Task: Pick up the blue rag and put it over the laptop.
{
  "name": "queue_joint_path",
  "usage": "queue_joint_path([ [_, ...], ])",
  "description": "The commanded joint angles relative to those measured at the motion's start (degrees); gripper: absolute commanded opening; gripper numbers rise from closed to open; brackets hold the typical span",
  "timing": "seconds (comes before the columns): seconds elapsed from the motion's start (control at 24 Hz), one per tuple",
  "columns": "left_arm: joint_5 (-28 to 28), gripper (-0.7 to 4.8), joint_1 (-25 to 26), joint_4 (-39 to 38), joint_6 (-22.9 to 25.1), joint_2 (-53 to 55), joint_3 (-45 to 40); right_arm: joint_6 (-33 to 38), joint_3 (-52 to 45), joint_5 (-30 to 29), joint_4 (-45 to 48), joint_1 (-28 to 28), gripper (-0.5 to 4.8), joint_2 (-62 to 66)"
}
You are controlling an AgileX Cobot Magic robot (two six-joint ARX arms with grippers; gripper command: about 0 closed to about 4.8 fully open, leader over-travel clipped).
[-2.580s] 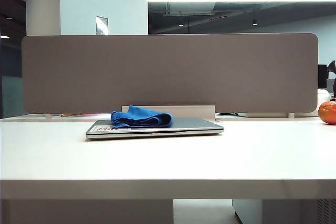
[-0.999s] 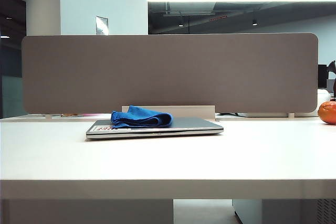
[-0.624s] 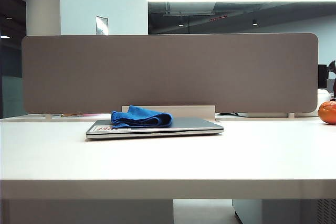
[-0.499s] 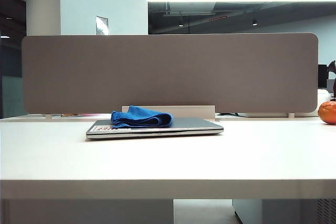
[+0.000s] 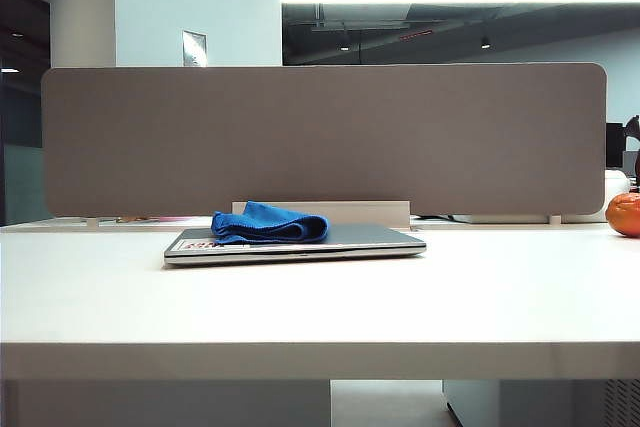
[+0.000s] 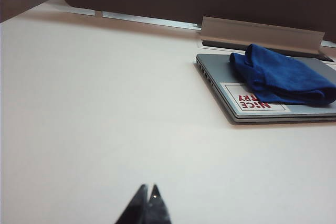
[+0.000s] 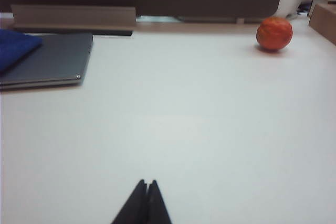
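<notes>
Left tool (image 6: 148, 192): fingertips pressed together, nothing between them; low over bare worktop (image 6: 94, 119), well short of the laptop; not seen in the exterior view
Right tool (image 7: 146, 188): fingertips likewise together and empty; over open worktop, well apart from the laptop's near corner; also out of the exterior view
Blue rag (image 6: 281, 74): lies rumpled and folded on the laptop lid, toward the sticker end; one edge laps over the sticker's far side; it covers only part of the lid
Laptop (image 6: 310, 111): closed, flat on the worktop in front of the grey divider panel (image 5: 320, 137); white sticker (image 6: 254, 100) with red lettering at the corner nearest the left tool
Handling, by my judgement: the rag looks light, soft and limp; it would sag and unfold when lifted; not fragile, not slippery; the metal lid beneath is smooth, so the cloth may slide if dragged
Where to take hold: the raised fold on top gives the best pinch; a grip low on the cloth risks scraping the lid
Task standing: the rag rests on the laptop already; seemingly done
Elsewhere: an orange fruit (image 7: 273, 33) sits far off to the right, clear of the work
</notes>
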Motion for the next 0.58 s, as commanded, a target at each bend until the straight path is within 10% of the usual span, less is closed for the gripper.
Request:
queue_joint_path([
  [0.04,0.2,-0.06,0.2,0.7,0.2,0.1,0.2,-0.2,-0.3,0.8,-1.8,-0.1,0.00,-0.1],
  [0.58,0.2,-0.06,0.2,0.7,0.2,0.1,0.2,1.1,-0.3,2.5,-1.7,-0.1,0.00,-0.1],
])
